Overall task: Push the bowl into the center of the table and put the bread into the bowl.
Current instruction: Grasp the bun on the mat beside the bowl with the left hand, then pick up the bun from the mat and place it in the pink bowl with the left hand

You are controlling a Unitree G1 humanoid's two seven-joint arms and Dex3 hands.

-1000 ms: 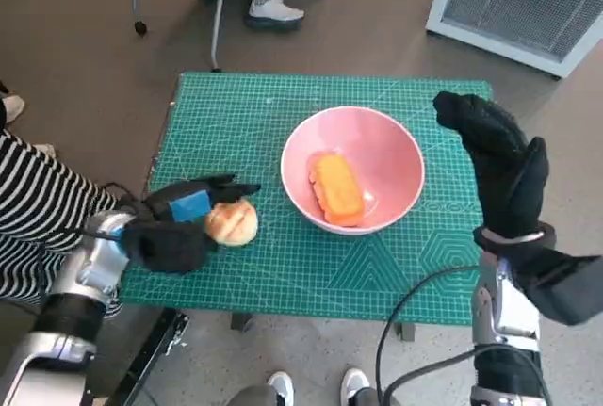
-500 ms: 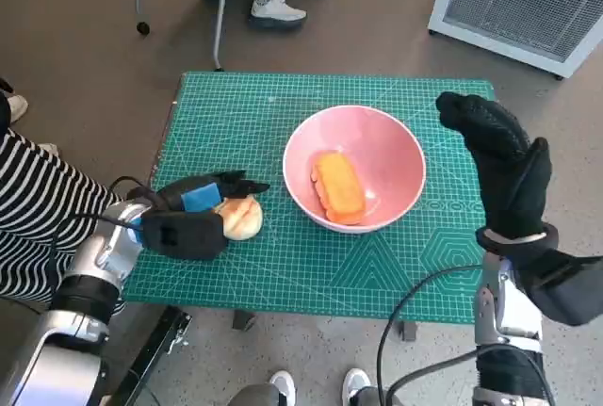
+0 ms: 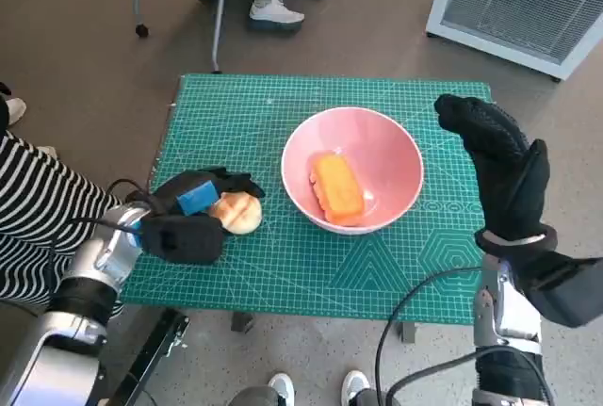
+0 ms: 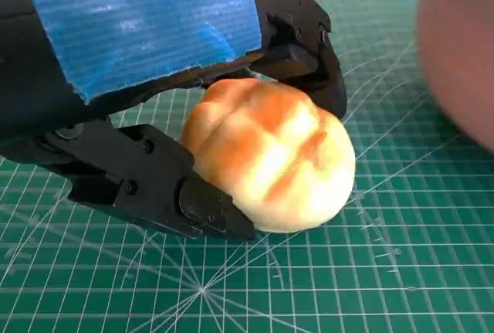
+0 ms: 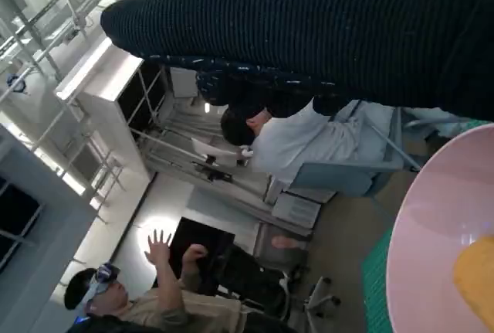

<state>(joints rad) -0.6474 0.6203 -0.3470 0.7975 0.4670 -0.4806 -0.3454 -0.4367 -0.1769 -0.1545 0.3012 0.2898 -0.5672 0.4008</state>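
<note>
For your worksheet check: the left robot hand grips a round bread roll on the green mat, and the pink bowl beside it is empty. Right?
Not quite. The pink bowl holds an orange bread piece, as the head view shows. The left robot hand does grip the round bread roll on the green mat.

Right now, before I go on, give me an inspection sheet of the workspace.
Surface: green cutting mat covering the table.
Job's things: pink bowl near the middle, orange bread inside; round bun on the mat beside it.
Clutter: nothing seen.
Hands: left hand fingers around the bun; right hand raised beside the bowl, holding nothing.
Cables: black cables along the forearms.
Surroundings: person's striped sleeve, feet, white unit.
</note>
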